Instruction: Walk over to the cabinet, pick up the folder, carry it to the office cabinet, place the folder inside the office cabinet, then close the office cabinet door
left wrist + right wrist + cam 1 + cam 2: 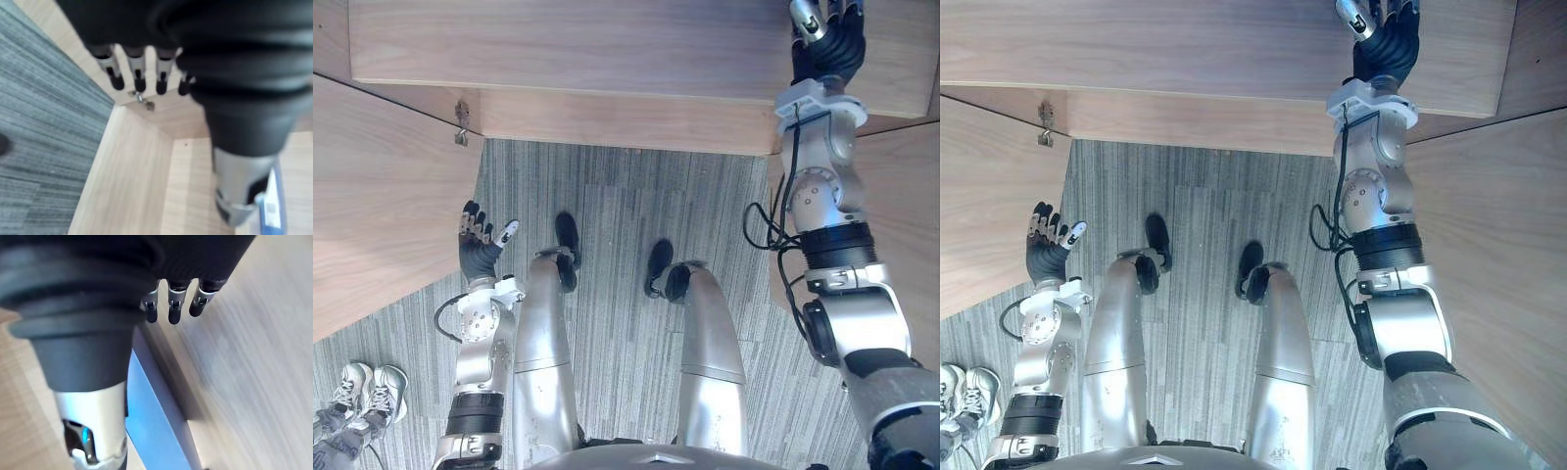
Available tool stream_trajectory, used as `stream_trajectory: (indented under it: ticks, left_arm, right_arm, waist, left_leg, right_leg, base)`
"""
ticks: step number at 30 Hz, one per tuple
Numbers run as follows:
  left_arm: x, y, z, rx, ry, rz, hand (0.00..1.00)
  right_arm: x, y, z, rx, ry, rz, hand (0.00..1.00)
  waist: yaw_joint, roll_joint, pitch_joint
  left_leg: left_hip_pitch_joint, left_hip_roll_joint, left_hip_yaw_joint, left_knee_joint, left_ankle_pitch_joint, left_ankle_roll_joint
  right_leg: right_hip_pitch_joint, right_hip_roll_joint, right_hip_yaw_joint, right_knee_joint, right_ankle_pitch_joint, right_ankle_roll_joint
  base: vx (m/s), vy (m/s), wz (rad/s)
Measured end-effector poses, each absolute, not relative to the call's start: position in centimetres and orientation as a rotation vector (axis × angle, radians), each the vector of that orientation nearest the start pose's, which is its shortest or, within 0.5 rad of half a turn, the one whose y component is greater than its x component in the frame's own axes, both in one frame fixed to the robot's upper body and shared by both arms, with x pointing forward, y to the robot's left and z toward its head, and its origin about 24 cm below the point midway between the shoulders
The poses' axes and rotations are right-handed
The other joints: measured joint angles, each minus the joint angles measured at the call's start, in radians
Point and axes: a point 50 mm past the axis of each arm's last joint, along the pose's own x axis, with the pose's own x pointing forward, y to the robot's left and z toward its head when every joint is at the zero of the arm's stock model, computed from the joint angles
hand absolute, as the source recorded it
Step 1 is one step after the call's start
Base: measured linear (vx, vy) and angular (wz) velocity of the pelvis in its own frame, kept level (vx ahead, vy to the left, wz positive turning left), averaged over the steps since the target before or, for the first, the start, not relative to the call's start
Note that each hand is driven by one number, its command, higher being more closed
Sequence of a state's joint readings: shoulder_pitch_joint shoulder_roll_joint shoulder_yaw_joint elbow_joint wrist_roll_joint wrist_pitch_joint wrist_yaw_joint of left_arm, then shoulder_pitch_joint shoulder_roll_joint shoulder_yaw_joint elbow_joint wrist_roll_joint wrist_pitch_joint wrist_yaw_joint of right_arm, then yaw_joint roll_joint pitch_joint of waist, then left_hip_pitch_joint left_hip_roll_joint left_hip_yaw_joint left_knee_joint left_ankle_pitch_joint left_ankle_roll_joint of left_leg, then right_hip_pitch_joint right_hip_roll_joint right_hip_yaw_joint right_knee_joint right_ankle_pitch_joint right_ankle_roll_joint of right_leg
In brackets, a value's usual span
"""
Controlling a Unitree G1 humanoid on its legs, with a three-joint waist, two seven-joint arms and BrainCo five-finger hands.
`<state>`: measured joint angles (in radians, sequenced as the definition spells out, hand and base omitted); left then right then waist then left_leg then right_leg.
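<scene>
- Two light-wood office cabinet panels (607, 49) span the far side, with a matching wooden door (382, 196) angled open on the left.
- Grey striped carpet floor (617, 196) lies between them.
- Right hand (827, 39) is raised against the far panel, its fingers (173, 308) straight and holding nothing.
- Left hand (478, 250) hangs low beside the open door, its fingers (138, 73) loosely spread and empty.
- Flat blue folder (146, 416) rests on pale wood inside the cabinet, in neither hand.
- A person's white sneakers (367, 392) stand at the lower left.
- Small metal hinge (461, 122) sits at the door's inner corner.
</scene>
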<state>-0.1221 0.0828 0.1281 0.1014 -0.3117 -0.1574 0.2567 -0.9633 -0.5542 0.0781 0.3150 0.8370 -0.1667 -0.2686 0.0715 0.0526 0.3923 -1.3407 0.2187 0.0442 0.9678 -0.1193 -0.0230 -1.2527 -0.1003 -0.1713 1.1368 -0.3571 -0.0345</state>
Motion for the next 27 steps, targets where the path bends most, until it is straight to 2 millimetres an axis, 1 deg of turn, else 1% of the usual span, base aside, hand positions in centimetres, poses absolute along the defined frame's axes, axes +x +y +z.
stream_trajectory:
  ticks: [4, 7, 10, 13, 16, 18, 19, 21, 22, 25, 27]
  left_arm:
    - [28.1, 21.7, 7.0, -0.233, -0.177, 0.394, 0.00]
    - [28.8, 22.6, 8.5, -0.220, -0.226, 0.405, 0.00]
    - [29.5, 23.3, 9.0, -0.212, -0.233, 0.423, 0.00]
    - [29.9, 24.4, 9.6, -0.204, -0.241, 0.452, 0.00]
    - [29.8, 25.2, 10.1, -0.204, -0.260, 0.477, 0.00]
    - [29.8, 25.6, 10.2, -0.190, -0.264, 0.482, 0.00]
    - [29.7, 25.8, 10.3, -0.187, -0.267, 0.483, 0.00]
    - [29.5, 25.8, 10.1, -0.184, -0.260, 0.478, 0.00]
    - [29.4, 25.8, 10.0, -0.182, -0.257, 0.476, 0.00]
    - [28.4, 25.6, 10.0, -0.162, -0.275, 0.440, 0.00]
    - [28.1, 25.5, 9.8, -0.157, -0.273, 0.433, 0.00]
  right_arm:
    - [35.8, -19.5, 31.5, 0.232, -0.708, -0.031, 1.00]
    - [35.8, -19.3, 31.6, 0.086, -0.720, -0.065, 1.00]
    - [35.8, -19.3, 31.6, -0.013, -0.721, -0.096, 1.00]
    - [35.9, -19.6, 31.7, -0.103, -0.721, -0.142, 1.00]
    - [35.7, -20.2, 31.9, -0.139, -0.731, -0.184, 1.00]
    - [35.5, -20.6, 31.6, -0.168, -0.731, -0.205, 1.00]
    - [35.4, -20.8, 31.1, -0.180, -0.726, -0.208, 1.00]
    - [35.0, -20.9, 29.0, -0.198, -0.687, -0.165, 1.00]
    - [34.9, -20.9, 28.4, -0.195, -0.675, -0.149, 1.00]
    - [34.0, -20.7, 25.4, -0.107, -0.611, 0.004, 1.00]
    - [33.5, -20.4, 24.7, -0.082, -0.609, 0.047, 1.00]
  waist:
    - [-0.022, -0.010, 0.003]
    - [-0.026, -0.032, 0.004]
    - [-0.029, -0.041, 0.004]
    - [-0.032, -0.043, 0.005]
    - [-0.032, -0.047, 0.008]
    - [-0.031, -0.053, 0.011]
    - [-0.030, -0.056, 0.013]
    - [-0.028, -0.059, 0.014]
    - [-0.028, -0.059, 0.014]
    - [-0.028, -0.064, 0.017]
    - [-0.028, -0.064, 0.017]
  left_leg:
    - [0.002, 0.001, 0.006, -0.014, 0.010, 0.003]
    - [0.006, 0.002, 0.009, -0.017, 0.011, 0.004]
    - [0.006, 0.002, 0.010, -0.023, 0.015, 0.008]
    - [0.006, 0.002, 0.012, -0.027, 0.018, 0.011]
    - [0.006, 0.002, 0.012, -0.027, 0.018, 0.011]
    - [0.007, 0.003, 0.012, -0.027, 0.018, 0.011]
    - [0.007, 0.003, 0.012, -0.027, 0.018, 0.011]
    - [0.007, 0.002, 0.013, -0.028, 0.017, 0.012]
    - [0.007, 0.002, 0.014, -0.028, 0.017, 0.012]
    - [0.007, 0.002, 0.014, -0.029, 0.016, 0.013]
    - [0.007, 0.002, 0.014, -0.030, 0.015, 0.012]
  right_leg:
    - [0.000, 0.001, -0.001, -0.013, 0.008, 0.004]
    - [0.000, 0.001, 0.002, -0.017, 0.011, 0.005]
    - [0.001, 0.001, 0.001, -0.026, 0.017, 0.007]
    - [0.004, 0.002, 0.002, -0.038, 0.029, 0.004]
    - [0.007, 0.002, 0.002, -0.041, 0.032, 0.008]
    - [0.007, 0.002, 0.002, -0.041, 0.029, 0.012]
    - [0.007, 0.002, 0.001, -0.041, 0.028, 0.013]
    - [0.008, 0.001, 0.001, -0.043, 0.028, 0.014]
    - [0.008, 0.001, 0.002, -0.043, 0.028, 0.014]
    - [0.007, 0.001, 0.002, -0.044, 0.026, 0.015]
    - [0.007, 0.001, 0.002, -0.044, 0.025, 0.015]
  base:
    - [0.00, 0.014, -0.01]
    - [0.01, 0.021, -0.02]
    - [0.00, 0.000, 0.00]
    - [0.02, 0.041, -0.03]
    - [0.01, 0.023, -0.01]
    - [0.00, 0.000, 0.00]
    - [0.00, 0.000, 0.00]
    - [0.00, 0.000, 0.00]
    - [0.00, 0.000, 0.00]
    - [0.00, 0.000, 0.00]
    - [0.00, 0.000, 0.00]
